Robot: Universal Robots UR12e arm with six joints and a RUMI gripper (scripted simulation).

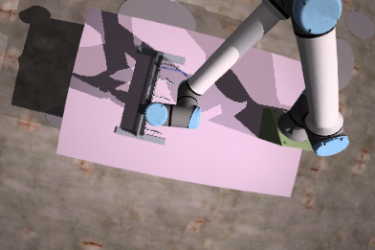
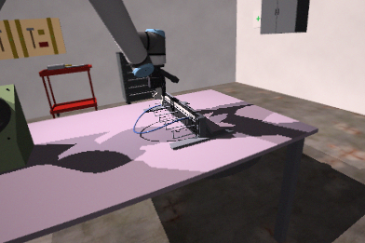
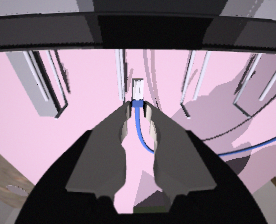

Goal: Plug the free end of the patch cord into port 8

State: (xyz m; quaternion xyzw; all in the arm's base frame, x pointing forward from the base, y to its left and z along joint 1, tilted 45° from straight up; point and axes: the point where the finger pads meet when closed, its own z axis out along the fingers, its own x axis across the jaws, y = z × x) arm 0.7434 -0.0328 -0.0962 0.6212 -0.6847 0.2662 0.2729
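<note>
My gripper [image 3: 137,102] is shut on the free plug [image 3: 140,90] of the blue patch cord [image 3: 141,131] [image 2: 145,127]. In the wrist view the pale plug sticks out past the fingertips, just below the dark front of the rack [image 3: 139,27] [image 1: 143,92] [image 2: 186,114]. The cord runs back between the fingers and loops away to the right over the table. In the overhead view the wrist [image 1: 157,114] sits right at the rack's near side. The ports themselves are too dark to tell apart.
The rack stands on a pink table [image 1: 225,160] [image 2: 93,155], with thin cable-guide bars [image 3: 54,85] sticking out of its front. The arm's green base [image 1: 273,128] [image 2: 11,128] is at the table's edge. A red cart [image 2: 67,87] stands by the back wall.
</note>
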